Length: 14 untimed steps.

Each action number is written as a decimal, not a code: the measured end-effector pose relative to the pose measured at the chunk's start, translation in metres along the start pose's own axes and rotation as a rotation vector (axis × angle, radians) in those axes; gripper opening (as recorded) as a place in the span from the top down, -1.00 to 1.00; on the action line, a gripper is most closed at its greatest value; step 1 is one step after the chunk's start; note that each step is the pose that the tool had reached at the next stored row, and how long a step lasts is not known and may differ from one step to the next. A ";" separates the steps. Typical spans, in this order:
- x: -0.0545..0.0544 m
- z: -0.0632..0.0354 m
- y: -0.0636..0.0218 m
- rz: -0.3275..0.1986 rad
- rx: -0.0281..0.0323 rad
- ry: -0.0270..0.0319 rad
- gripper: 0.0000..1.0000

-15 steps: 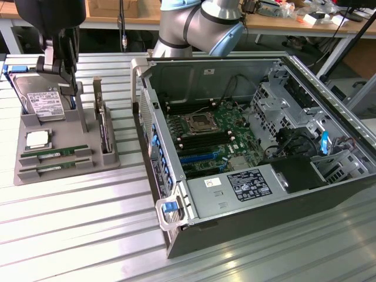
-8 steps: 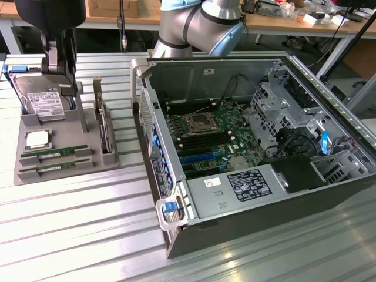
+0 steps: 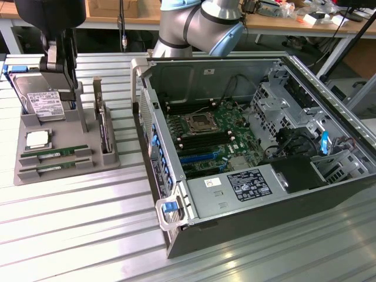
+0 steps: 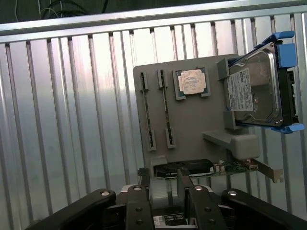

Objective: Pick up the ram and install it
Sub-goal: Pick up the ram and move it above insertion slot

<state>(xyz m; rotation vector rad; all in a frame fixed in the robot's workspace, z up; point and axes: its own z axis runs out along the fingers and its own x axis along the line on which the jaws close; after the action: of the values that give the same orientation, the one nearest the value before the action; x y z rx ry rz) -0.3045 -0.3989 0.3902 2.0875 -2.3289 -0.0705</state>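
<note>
Ram: two long, thin green circuit-board sticks [image 3: 50, 154] rest in slots of the grey moulded tray [image 3: 22, 136], just beside the square silver CPU chip [image 3: 36, 139], on the ribbed metal surface [image 3: 76, 223]. Your black fingers [image 4: 144, 196] stand apart and empty, over the tray but clear of the sticks. Judged step: approach, with nothing picked yet. A grasp calls for squaring the fingers across one stick's narrow edges.

On the grey tray [image 3: 88, 166] sit two ram sticks [image 3: 51, 154], one square silver CPU chip [image 3: 37, 139], one hard drive [image 3: 42, 101] and one expansion card [image 3: 106, 132] standing on edge. Beside the tray, towards the exterior view's right, stands one open computer case [image 3: 264, 232] holding one green motherboard [image 3: 205, 138].
</note>
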 end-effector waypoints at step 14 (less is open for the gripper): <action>0.000 0.0106 -0.0005 0.000 0.0000 0.0000 0.27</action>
<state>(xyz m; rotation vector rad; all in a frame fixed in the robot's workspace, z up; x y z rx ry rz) -0.3045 -0.3989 0.3795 2.0875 -2.3289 -0.0705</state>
